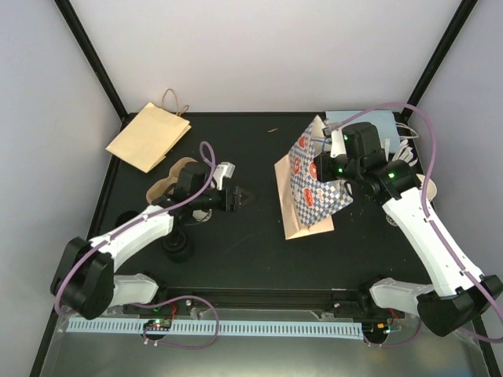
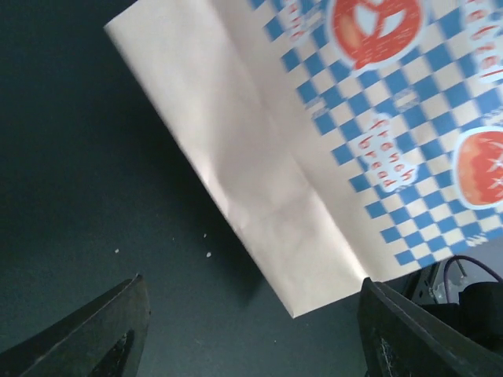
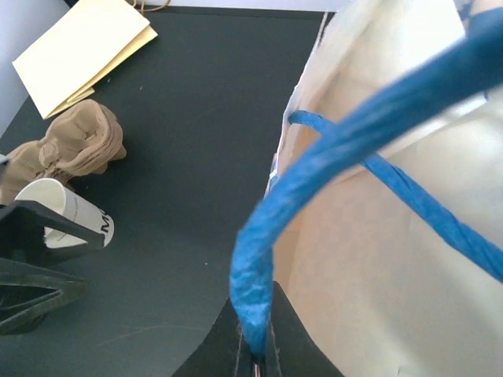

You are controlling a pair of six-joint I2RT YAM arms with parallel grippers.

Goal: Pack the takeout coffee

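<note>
Right hand point(image 3: 255, 349) clamped on bag handle point(image 3: 354, 133); lift so mouth gapes. Left hand point(image 2: 251, 281) wide open, empty; go for cup point(image 3: 67, 216).

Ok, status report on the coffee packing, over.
Left gripper open, empty. Right gripper shut on bag handle. Cup on table, outside bag. No obstruction seen.

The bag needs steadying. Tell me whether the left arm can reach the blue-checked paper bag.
Probably yes: the open left claw faces the blue-checked paper bag, only bare black table between.

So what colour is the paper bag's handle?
Blue; the handle shows best in the right wrist view.
</note>
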